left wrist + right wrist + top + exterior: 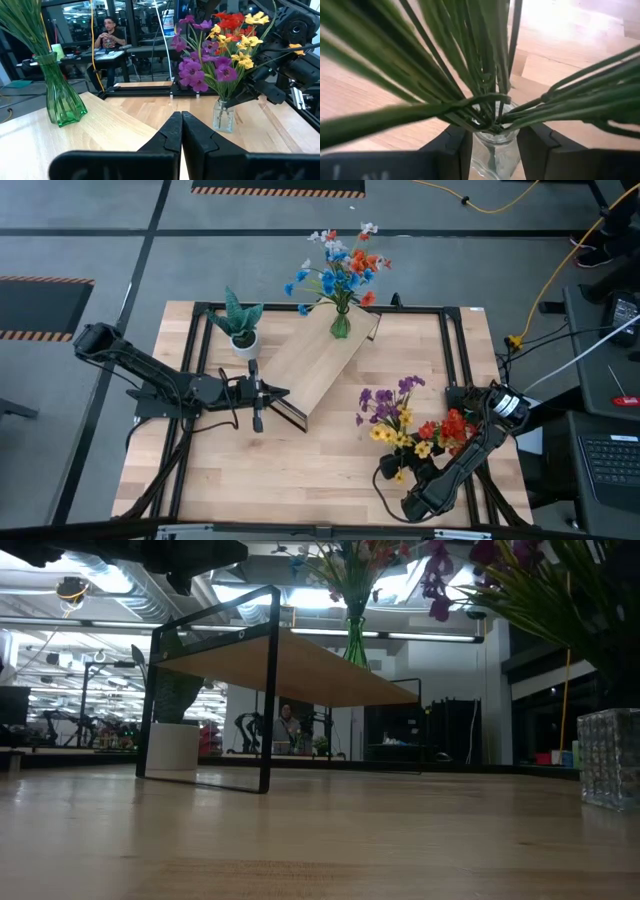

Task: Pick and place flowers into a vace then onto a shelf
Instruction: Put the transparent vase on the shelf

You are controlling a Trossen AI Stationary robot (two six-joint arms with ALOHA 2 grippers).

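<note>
One bunch done: green vace (340, 326) with flowers (338, 265) sits on shelf (318, 363) at 12 o'clock; left tool (257, 392) pressed together, idle; right tool (492, 150) closed on clear vase (493, 152) at 4 o'clock, next lift.

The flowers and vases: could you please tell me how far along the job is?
Done: one green vase of flowers stands on the shelf. In hand: the right tool grips a clear vase of purple, yellow and red flowers on the table. Left: shelving it. The left tool waits shut by the shelf.
</note>
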